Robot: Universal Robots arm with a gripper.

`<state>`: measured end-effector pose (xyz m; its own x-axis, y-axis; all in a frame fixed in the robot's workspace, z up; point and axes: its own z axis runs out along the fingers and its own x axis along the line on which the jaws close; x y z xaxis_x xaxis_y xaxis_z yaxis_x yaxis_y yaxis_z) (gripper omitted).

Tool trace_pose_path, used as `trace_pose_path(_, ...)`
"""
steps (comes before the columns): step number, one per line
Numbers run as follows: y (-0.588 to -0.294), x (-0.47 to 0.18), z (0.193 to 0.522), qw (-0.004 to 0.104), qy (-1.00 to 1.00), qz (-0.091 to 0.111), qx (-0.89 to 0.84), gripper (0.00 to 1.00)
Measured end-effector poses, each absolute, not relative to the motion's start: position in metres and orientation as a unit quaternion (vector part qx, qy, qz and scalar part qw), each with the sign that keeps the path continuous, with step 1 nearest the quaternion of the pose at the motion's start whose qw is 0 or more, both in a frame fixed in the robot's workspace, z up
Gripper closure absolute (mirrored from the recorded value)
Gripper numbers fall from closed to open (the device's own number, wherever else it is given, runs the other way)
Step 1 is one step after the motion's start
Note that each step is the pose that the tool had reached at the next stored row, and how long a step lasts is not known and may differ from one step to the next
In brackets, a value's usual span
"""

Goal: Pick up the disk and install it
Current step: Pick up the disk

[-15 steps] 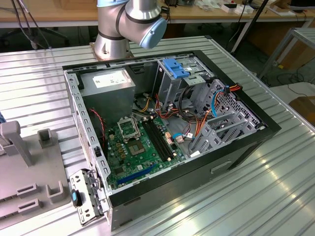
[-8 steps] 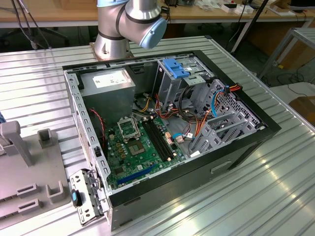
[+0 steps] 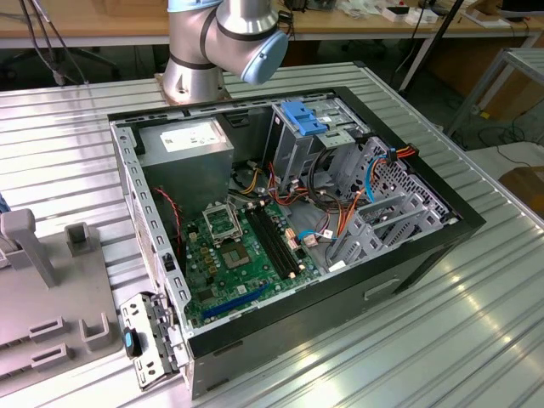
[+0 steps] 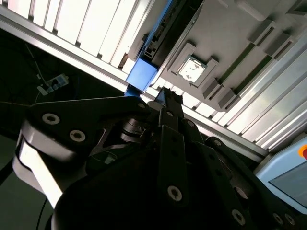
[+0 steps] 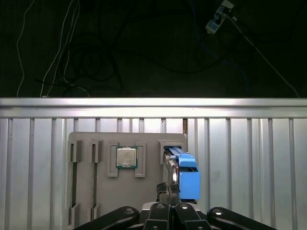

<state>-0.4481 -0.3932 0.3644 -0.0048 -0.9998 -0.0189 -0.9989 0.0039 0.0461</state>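
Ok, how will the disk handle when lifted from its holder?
The disk is probably rigid: metal body, blue plastic rails. Standing on edge in a slot of the grey holder, it may tip once freed. Smooth sides could slip.

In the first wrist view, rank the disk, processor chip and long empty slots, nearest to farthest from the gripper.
1. disk, directly ahead of the gripper.
2. processor chip, midway across the grey fixture.
3. long empty slots, at its opposite end.
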Motion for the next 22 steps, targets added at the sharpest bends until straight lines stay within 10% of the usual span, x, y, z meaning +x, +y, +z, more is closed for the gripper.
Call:
trace_pose_path(7, -0.393, -0.448, 0.364, 0.012, -0.709, -0.017, 0.705, 0.89)
trace_pose_path(17, -0.392, -0.448, 0.355, 0.012, -0.733, -0.01, 0.68, 0.4)
trace_pose_path(22, -0.389, -0.448, 0.351, 0.01, -0.745, -0.01, 0.667, 0.4)
